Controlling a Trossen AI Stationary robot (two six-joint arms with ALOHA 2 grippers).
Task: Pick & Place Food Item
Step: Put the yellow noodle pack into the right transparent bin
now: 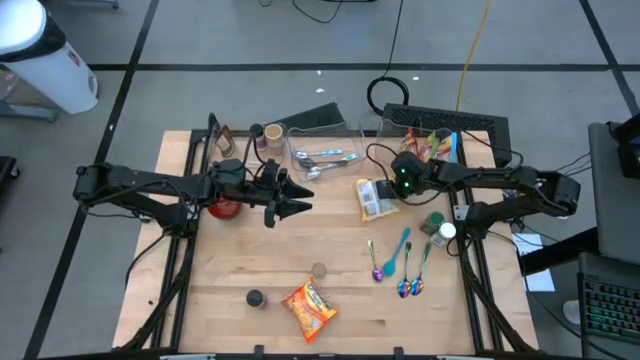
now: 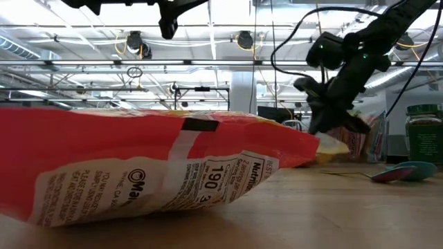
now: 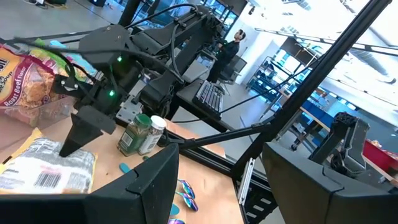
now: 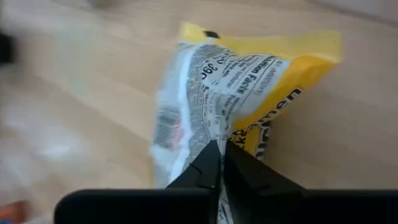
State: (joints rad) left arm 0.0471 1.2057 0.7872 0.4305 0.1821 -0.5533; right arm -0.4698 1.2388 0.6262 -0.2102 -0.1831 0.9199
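Right gripper (image 4: 219, 163): fingers pinching the yellow snack bag (image 4: 249, 81) just right of the bench's centre.
Left gripper (image 1: 290, 205): fingers spread, empty.
Left to do: lift, place.

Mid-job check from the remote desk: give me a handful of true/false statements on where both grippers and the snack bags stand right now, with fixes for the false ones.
1. The right gripper is shut on the yellow snack packet. True.
2. The left gripper is holding the orange chip bag. False: it is open and empty, raised above the table's middle, apart from the bag.
3. The orange chip bag lies near the table's front edge. True.
4. The colourful spoons sit inside the clear container. False: they lie on the bare table, right of centre.
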